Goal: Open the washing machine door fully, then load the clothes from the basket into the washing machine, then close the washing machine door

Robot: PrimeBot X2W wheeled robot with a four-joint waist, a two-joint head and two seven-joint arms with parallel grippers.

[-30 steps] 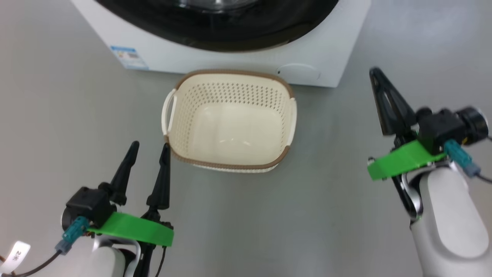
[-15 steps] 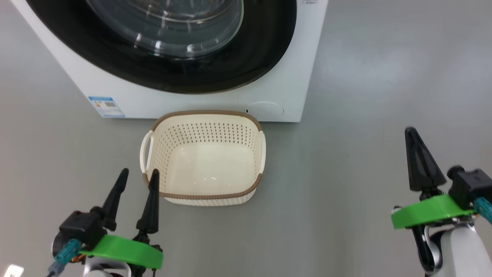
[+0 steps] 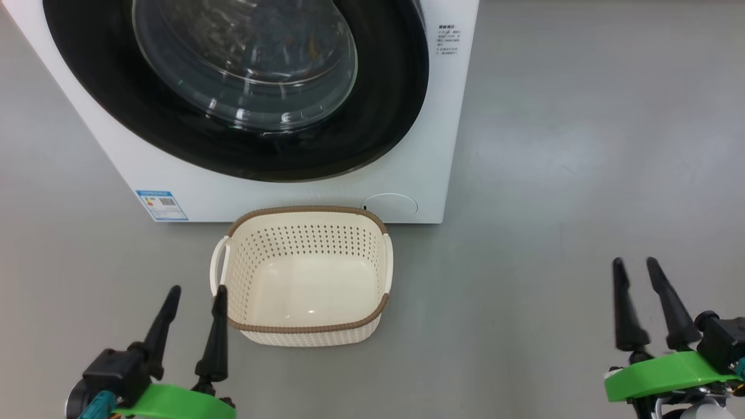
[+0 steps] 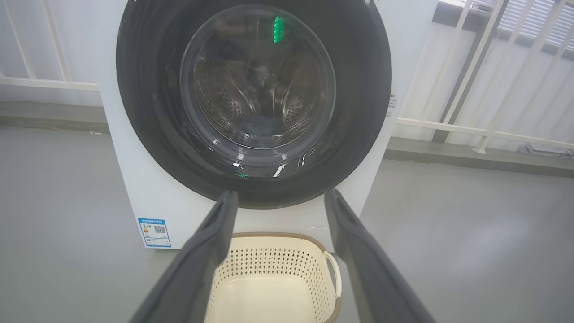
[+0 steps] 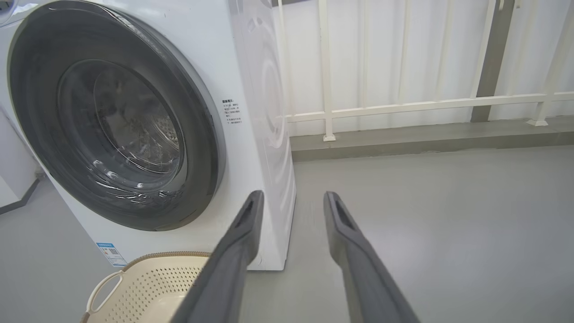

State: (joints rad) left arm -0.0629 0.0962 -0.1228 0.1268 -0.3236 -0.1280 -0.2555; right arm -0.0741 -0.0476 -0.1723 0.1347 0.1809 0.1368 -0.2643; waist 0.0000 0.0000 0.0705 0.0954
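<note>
The left gripper [image 3: 197,290] sits low at the near left. Its two dark fingers [image 3: 156,331] point away and spread wide, with nothing between them. The right gripper [image 3: 634,263] sits at the near right, well apart from the left one. Its fingers [image 3: 669,308] also point away, parted by a narrower gap and holding nothing. Both pairs lean slightly inward. Each wrist wears a green bracket [image 3: 663,372] with a black camera block [image 3: 719,346] beside it.

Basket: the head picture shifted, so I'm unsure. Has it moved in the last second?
No. The basket keeps its place before the washing machine, far rim just below the round flap; the camera moved.
</note>
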